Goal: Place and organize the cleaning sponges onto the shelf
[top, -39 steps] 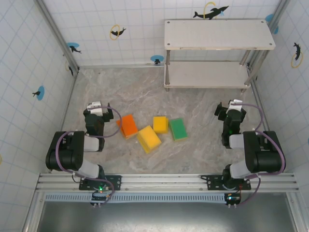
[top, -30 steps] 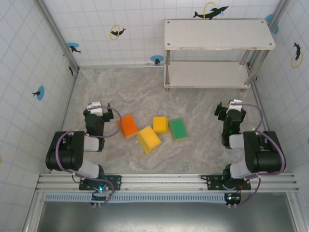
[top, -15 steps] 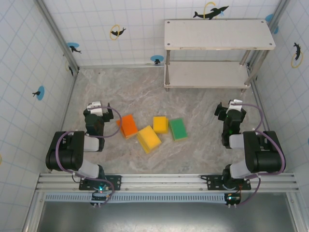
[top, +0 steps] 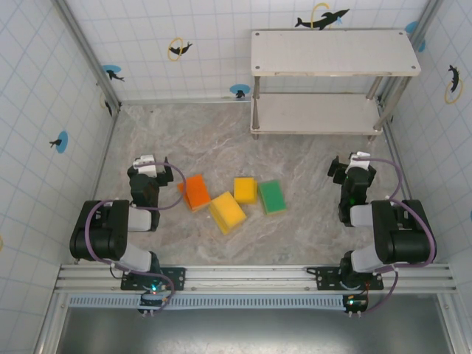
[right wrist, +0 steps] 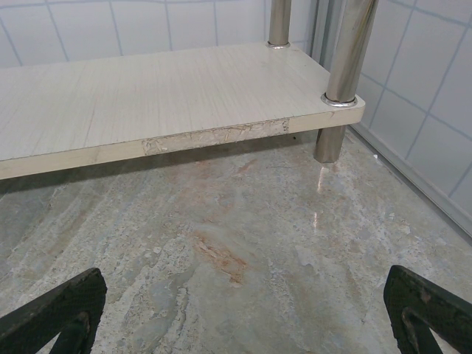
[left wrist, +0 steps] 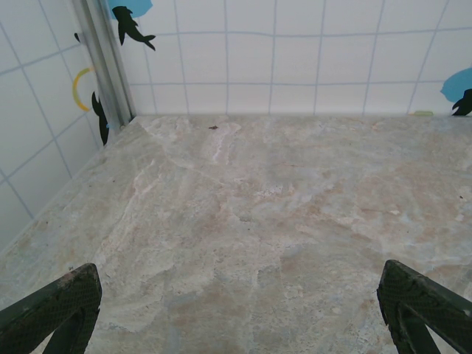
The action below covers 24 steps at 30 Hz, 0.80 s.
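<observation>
Near the middle of the tabletop [top: 214, 140], four sponges [top: 228, 212] lie clustered; shelf [top: 317, 114] stands bare at the far right corner. Left claw [left wrist: 236, 295] and right claw [right wrist: 240, 295] gape wide, empty. Sponges likely light, squashy: pinch across the narrow sides

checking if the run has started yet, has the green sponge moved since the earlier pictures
No. The green rectangular foam sponge lies where it did, at the same gap from the front left leg of the off-white two-tier shelf.

No legible text — no labels
</observation>
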Each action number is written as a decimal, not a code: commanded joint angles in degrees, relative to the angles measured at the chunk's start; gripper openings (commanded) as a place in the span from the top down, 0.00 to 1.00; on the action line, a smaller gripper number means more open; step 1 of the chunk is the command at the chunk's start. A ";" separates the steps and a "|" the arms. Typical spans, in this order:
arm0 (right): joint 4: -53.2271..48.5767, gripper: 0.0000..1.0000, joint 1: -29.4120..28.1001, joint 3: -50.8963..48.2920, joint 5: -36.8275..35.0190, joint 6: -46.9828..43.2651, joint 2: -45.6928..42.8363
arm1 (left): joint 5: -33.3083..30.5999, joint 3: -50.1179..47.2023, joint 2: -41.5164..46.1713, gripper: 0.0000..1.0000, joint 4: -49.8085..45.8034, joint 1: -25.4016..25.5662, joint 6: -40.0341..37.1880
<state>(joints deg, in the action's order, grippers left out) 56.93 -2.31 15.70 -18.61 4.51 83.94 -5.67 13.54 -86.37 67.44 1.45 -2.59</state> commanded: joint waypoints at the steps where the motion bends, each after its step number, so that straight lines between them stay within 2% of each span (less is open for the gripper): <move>1: 1.22 0.01 -0.41 1.87 -1.08 0.14 0.26 | -0.70 0.34 -0.20 0.03 1.88 0.04 0.78; 3: 1.25 0.01 -0.40 1.85 -1.03 0.14 0.26 | 0.12 1.72 1.67 0.02 -1.49 0.15 0.17; 5: 0.22 0.01 -0.41 2.72 1.00 -0.84 -0.06 | -1.10 4.67 5.13 0.02 -10.66 0.70 0.46; 7: -4.97 0.01 -0.51 4.58 3.13 -1.65 -1.64 | -2.73 8.73 8.32 0.02 -20.24 0.71 2.34; 9: -11.42 0.01 -0.70 7.13 4.05 -2.38 -3.91 | -1.16 11.74 11.03 0.02 -27.88 0.72 4.03; 13: -29.03 0.01 -1.19 14.52 6.73 -1.11 -8.30 | 2.24 13.14 15.88 0.03 -34.57 0.84 9.15; 18: -44.03 0.01 -3.03 21.17 16.57 3.08 -10.90 | 4.13 13.99 19.92 0.02 -42.24 1.13 15.72; 24: -60.04 0.01 -11.94 27.62 24.42 3.07 -9.08 | 7.93 16.84 22.32 0.02 -52.85 1.71 19.66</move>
<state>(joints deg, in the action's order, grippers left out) 9.19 -10.90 40.16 -0.45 6.81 73.95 -0.84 27.97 -65.84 22.17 2.68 13.06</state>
